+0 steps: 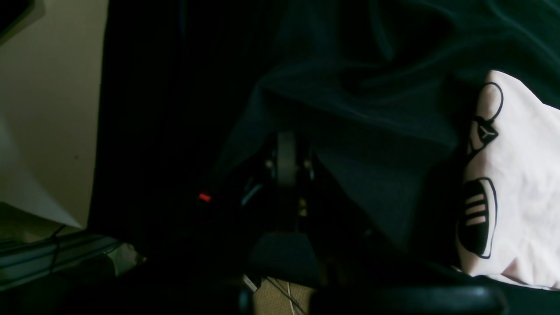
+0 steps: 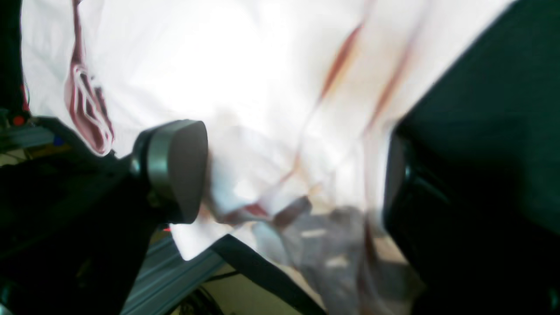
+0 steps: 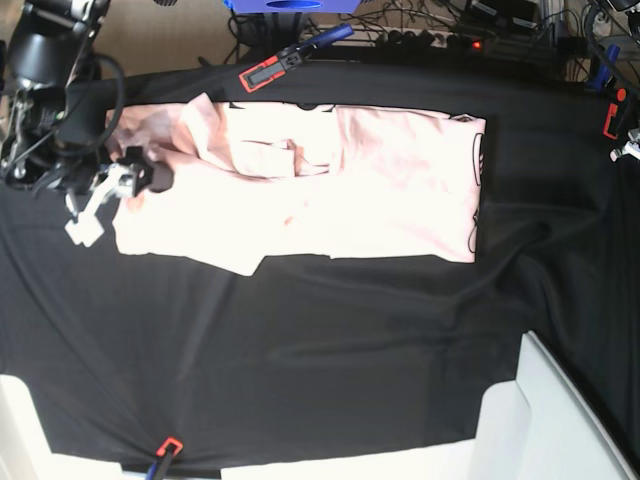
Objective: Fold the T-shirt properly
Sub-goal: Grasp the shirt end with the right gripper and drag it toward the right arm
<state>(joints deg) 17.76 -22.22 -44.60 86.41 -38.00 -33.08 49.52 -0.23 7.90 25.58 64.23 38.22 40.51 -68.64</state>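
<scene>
The T-shirt (image 3: 330, 185) lies spread across the upper middle of the black tablecloth (image 3: 330, 340), pale pink, folded over on itself with rumpled layers near its upper left part and a strip of black print showing along its right edge. The right gripper (image 3: 128, 178) sits at the shirt's left edge in the base view, its jaws spread as wide as they go. In the right wrist view the two fingers (image 2: 175, 170) stand far apart with the pink cloth filling the space between them; the rounded grey pad on the left lies against or just beside a bunched fold, though the blur keeps it unclear whether it truly touches, and nothing is pinched. The left gripper (image 1: 286, 162) is closed with nothing between its jaws; its wrist view is very dark, showing it over wrinkled black cloth, with an end of the shirt and its black lettering off to the right, apart from it. Red clamps (image 3: 262, 72) pin the tablecloth at the table's edges
</scene>
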